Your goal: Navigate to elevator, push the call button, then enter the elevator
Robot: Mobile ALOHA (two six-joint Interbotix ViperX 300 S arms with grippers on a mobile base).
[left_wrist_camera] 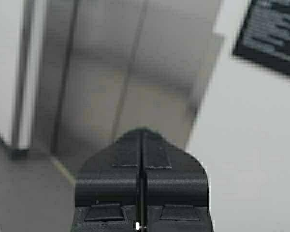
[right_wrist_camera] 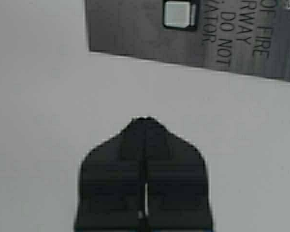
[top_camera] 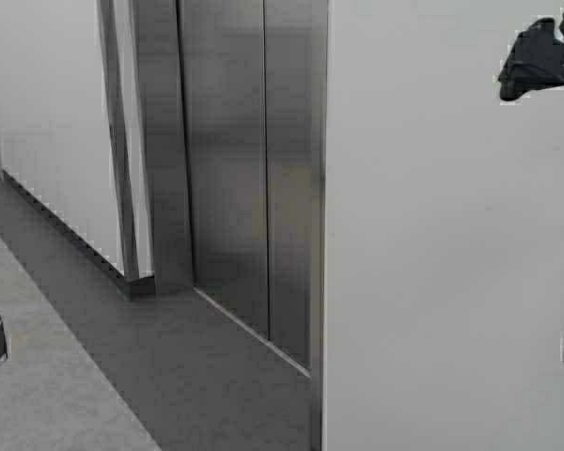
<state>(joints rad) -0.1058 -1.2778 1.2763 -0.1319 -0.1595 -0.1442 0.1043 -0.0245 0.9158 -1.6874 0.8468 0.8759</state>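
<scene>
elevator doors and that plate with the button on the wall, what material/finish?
The tall grey sliding elevator doors: probably brushed stainless steel, showing soft, blurred reflections and a fine vertical seam. The grey rectangular call-button plate on the white wall: looks like brushed metal too, matte with engraved lettering; its pale square button could be translucent plastic. The right pincer sits shut just short of it.

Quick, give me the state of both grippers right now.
Left gripper: closed, holding nothing, pointed at the brushed stainless-steel elevator doors.
Right gripper: closed, holding nothing, facing the white wall below the grey metal call button plate.
</scene>
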